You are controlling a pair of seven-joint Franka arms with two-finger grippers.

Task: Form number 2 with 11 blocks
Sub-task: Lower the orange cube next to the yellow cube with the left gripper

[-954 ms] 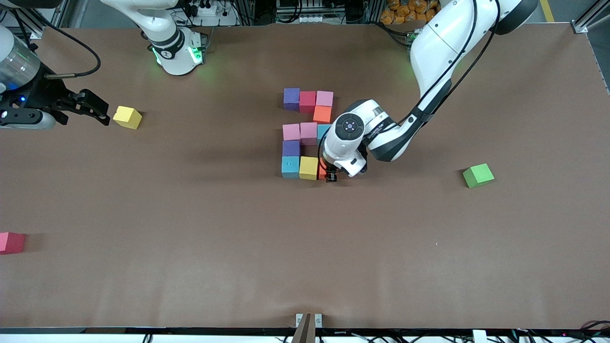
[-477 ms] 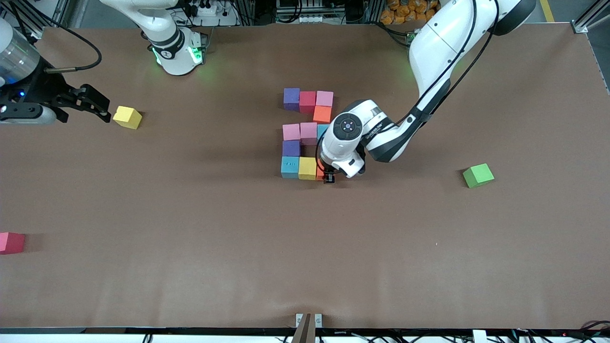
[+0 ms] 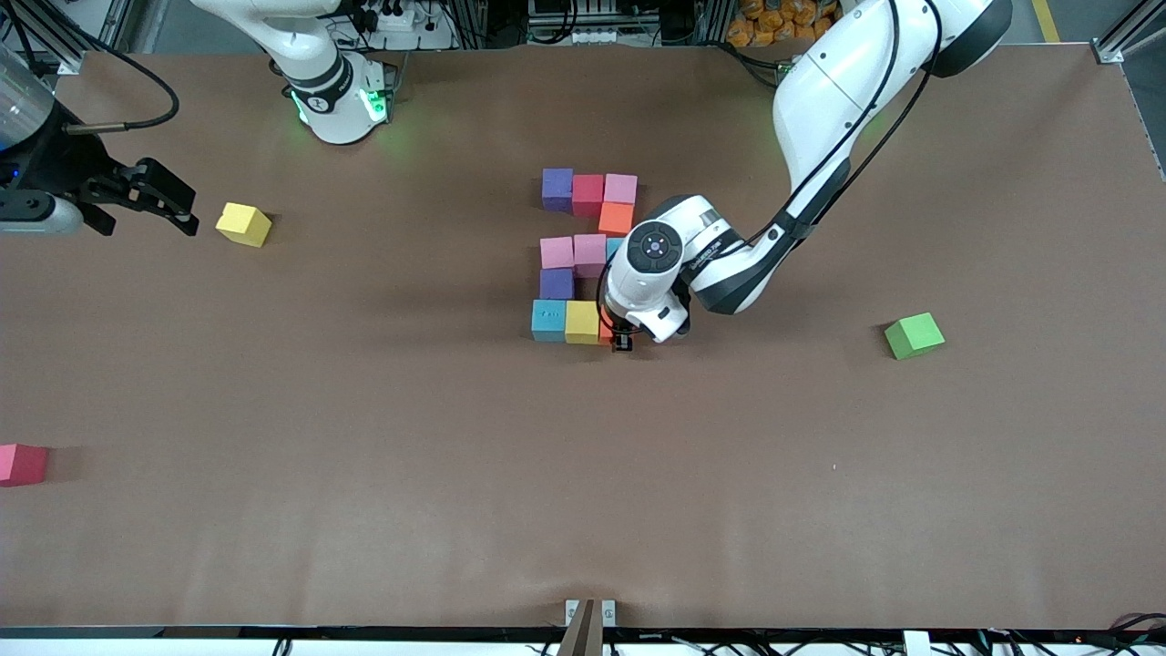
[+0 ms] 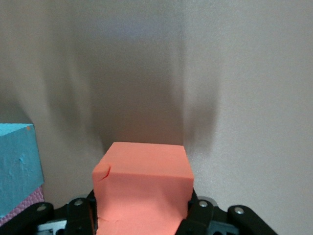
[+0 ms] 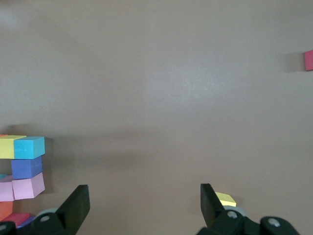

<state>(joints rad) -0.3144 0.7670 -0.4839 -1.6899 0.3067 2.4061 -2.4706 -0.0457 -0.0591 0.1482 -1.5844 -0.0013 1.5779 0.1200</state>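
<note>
The blocks point(image 3: 588, 194) lie mid-table in a blocky digit: purple, red and pink in the row nearest the bases, then an orange one point(image 3: 616, 218), a row of two pink and a light blue, and a purple one. The row nearest the camera has a light blue block point(image 3: 548, 320) and a yellow block point(image 3: 582, 322). My left gripper point(image 3: 623, 342) is shut on an orange block point(image 4: 142, 186), set on the table against that yellow block and mostly hidden under the hand. My right gripper point(image 3: 189, 211) hangs open and empty beside a loose yellow block point(image 3: 243, 223).
A green cube point(image 3: 914, 334) sits toward the left arm's end of the table. A pink-red block point(image 3: 20, 463) lies at the table's edge at the right arm's end, nearer the camera. Open brown tabletop point(image 3: 583, 492) surrounds the digit.
My left gripper slid the orange block toward the right arm's end, nudging the yellow and light blue blocks of that row along. My right gripper drew back from the loose yellow block.
</note>
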